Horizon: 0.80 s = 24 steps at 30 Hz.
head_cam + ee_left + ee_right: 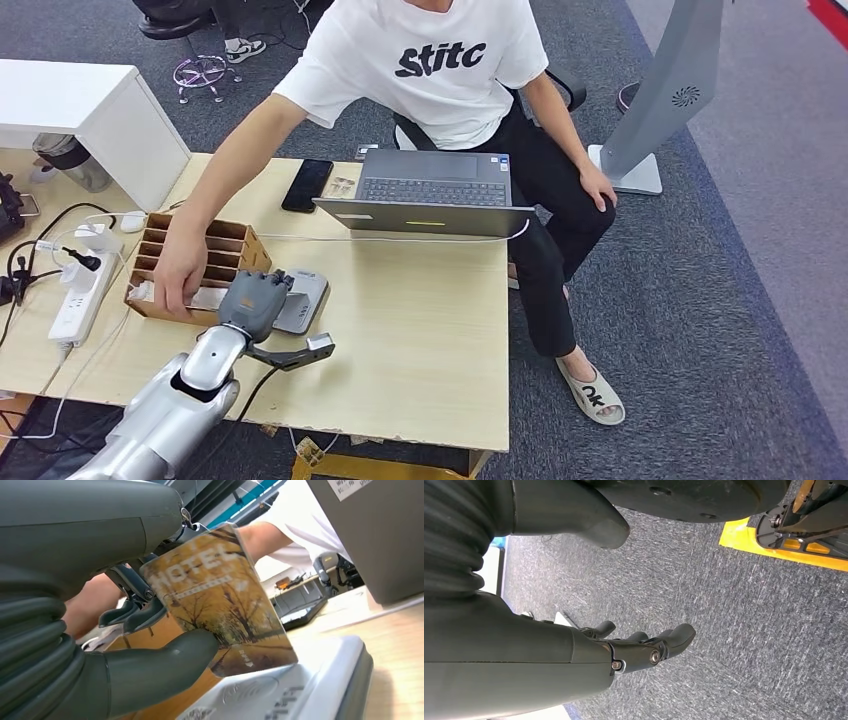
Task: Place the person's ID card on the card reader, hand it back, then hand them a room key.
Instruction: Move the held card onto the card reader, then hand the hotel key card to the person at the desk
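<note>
My left hand [252, 300] hovers over the white card reader [304, 300] on the wooden table [420, 330]. In the left wrist view that hand [125, 630] pinches a card [220, 600] between its thumb and fingers. The card shows autumn trees and the word HOTEL, and its lower edge hangs just above the reader [305, 690]. A seated person in a white T-shirt [430, 60] reaches one hand [180, 275] into a cardboard card organiser [215, 245] beside my hand. My right hand [644, 645] hangs over grey carpet with its fingers apart and nothing in them.
An open laptop [435, 190] and a black phone [307, 184] lie at the table's far side. A white power strip [80, 290] with cables sits at the left, and a white cabinet [90, 110] behind it. A grey kiosk stand [670, 90] rises at the right.
</note>
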Each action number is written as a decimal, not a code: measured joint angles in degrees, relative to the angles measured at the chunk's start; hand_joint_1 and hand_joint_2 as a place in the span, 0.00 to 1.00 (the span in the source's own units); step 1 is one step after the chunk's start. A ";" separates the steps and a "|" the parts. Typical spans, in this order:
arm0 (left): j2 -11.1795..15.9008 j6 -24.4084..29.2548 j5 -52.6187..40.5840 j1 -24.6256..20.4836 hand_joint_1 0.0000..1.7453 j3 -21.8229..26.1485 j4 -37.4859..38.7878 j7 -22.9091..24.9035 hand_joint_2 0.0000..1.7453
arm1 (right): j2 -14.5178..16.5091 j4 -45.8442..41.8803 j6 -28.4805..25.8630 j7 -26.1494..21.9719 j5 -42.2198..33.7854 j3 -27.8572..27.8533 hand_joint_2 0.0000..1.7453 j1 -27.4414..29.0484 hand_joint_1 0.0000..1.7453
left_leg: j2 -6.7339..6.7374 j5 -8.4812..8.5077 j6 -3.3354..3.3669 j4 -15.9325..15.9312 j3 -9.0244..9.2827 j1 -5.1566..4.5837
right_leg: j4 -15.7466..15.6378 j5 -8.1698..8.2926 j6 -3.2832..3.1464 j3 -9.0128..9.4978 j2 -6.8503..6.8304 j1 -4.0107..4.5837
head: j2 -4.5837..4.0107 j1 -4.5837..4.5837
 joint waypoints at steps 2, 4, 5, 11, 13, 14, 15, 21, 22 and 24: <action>-0.02 -0.51 0.23 0.00 1.00 0.00 0.24 0.19 1.00 | -0.01 0.00 0.07 -0.04 0.03 0.00 1.00 0.01 0.00 | 0.00 0.00 0.00 0.00 0.00 0.00 | 0.00 0.00 0.00 0.01 0.00 0.00 | -0.01 0.00; -0.01 -0.98 0.60 0.00 1.00 0.00 0.34 0.34 1.00 | 0.00 0.00 0.12 -0.12 0.12 0.00 1.00 0.02 0.00 | 0.00 0.00 0.00 0.00 0.00 0.00 | 0.00 0.00 0.00 0.02 0.00 0.00 | 0.00 0.00; -0.01 -1.13 0.77 0.00 1.00 0.00 0.35 0.36 1.00 | 0.00 0.00 0.13 -0.16 0.18 0.00 1.00 0.02 0.00 | 0.00 0.00 0.00 0.00 0.00 0.00 | 0.00 0.00 0.00 0.02 0.00 0.00 | 0.00 0.00; 0.01 -1.49 1.69 0.00 1.00 0.00 0.36 0.41 1.00 | 0.00 0.00 0.13 -0.24 0.51 0.00 1.00 0.04 0.00 | -0.01 0.00 0.00 0.00 0.01 0.00 | 0.00 0.00 0.00 0.03 0.00 0.00 | 0.00 0.01; 0.00 -1.25 1.89 0.00 1.00 0.00 0.36 0.45 1.00 | 0.00 0.00 0.14 -0.24 0.64 0.00 1.00 0.04 0.00 | -0.01 0.00 0.00 0.00 0.01 0.00 | 0.00 0.00 0.00 0.03 0.00 0.00 | 0.01 0.01; 0.00 -1.01 1.92 0.00 1.00 0.00 0.36 0.61 1.00 | 0.00 0.00 0.14 -0.24 0.67 0.00 1.00 0.04 0.00 | -0.01 0.00 0.00 0.00 0.01 0.00 | 0.00 0.00 0.00 0.03 0.00 0.00 | 0.01 0.01; 0.00 -0.69 1.79 0.00 1.00 0.00 0.36 0.93 1.00 | 0.00 0.00 0.14 -0.23 0.68 0.00 1.00 0.04 0.00 | -0.01 0.00 0.00 0.00 0.01 0.00 | 0.00 0.00 0.00 0.03 0.00 0.00 | 0.01 0.01; 0.78 1.84 0.22 -0.07 1.00 0.08 -0.10 3.28 1.00 | -0.01 0.00 0.02 -0.15 0.66 -0.06 1.00 0.07 0.00 | 0.00 0.01 -0.01 0.00 0.01 0.02 | 0.01 0.00 -0.01 0.01 0.00 0.02 | 0.00 0.00; 1.09 2.35 0.62 -0.16 1.00 0.18 -0.53 3.26 1.00 | -0.01 0.00 0.01 -0.15 0.67 -0.09 1.00 0.08 0.00 | 0.00 0.01 -0.01 0.00 0.01 0.02 | 0.01 0.00 -0.01 0.01 0.00 0.02 | 0.00 0.00; 1.82 3.08 1.71 -0.55 1.00 0.66 -1.85 2.88 1.00 | 0.00 0.00 0.00 -0.15 0.74 -0.15 1.00 0.08 0.00 | 0.00 0.01 -0.01 0.00 0.00 0.03 | 0.01 0.00 -0.01 0.00 -0.01 0.03 | 0.01 0.00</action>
